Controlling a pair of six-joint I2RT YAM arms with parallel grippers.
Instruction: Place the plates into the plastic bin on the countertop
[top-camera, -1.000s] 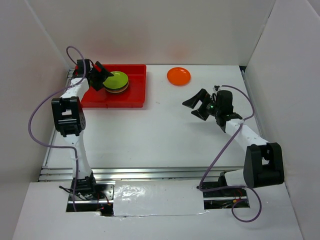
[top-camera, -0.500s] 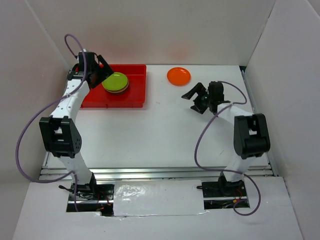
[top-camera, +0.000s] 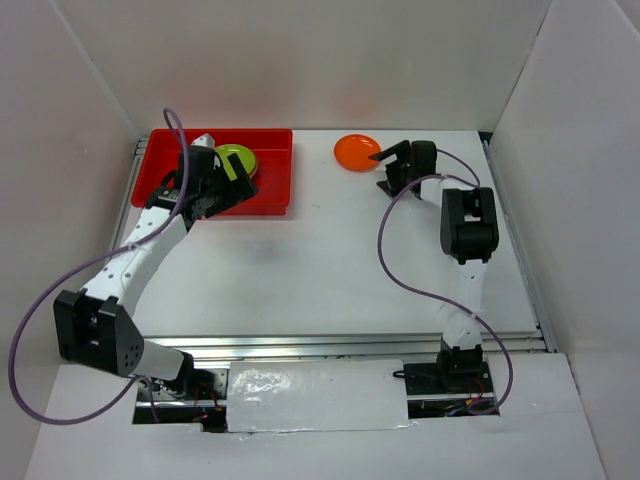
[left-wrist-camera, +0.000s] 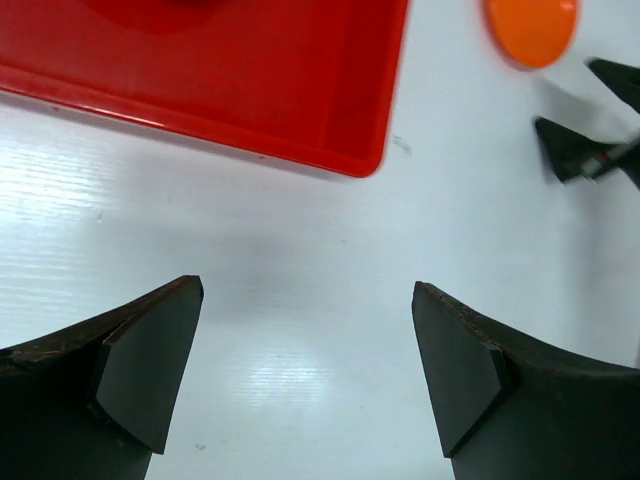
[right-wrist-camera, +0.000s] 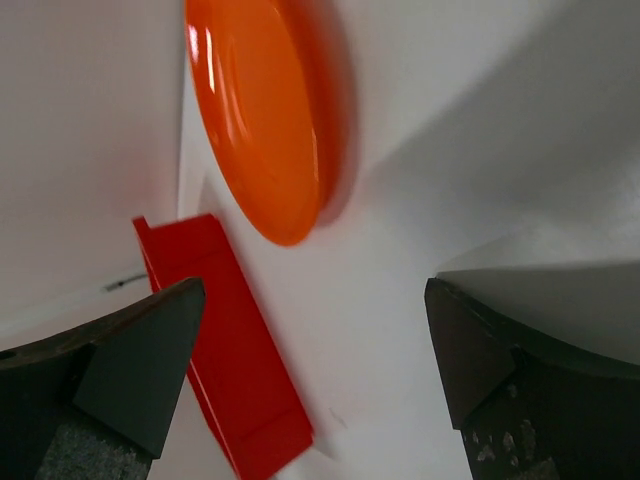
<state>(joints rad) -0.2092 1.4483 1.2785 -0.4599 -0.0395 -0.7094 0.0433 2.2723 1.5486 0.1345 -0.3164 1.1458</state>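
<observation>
An orange plate (top-camera: 357, 152) lies on the white countertop (top-camera: 330, 260), right of the red plastic bin (top-camera: 270, 170). It also shows in the left wrist view (left-wrist-camera: 531, 30) and the right wrist view (right-wrist-camera: 265, 120). In the bin a lime green plate (top-camera: 237, 158) tops a stack partly hidden by my left arm. My left gripper (top-camera: 232, 187) is open and empty over the bin's front edge. My right gripper (top-camera: 383, 171) is open and empty just right of the orange plate, not touching it. Other plates are hidden.
White walls stand on three sides. A metal rail (top-camera: 310, 345) runs along the front edge. The bin's near right corner (left-wrist-camera: 370, 160) shows in the left wrist view.
My left gripper has drawn back from the plate stack toward the bin's front edge. My right gripper has moved down and back, close to the orange plate.
</observation>
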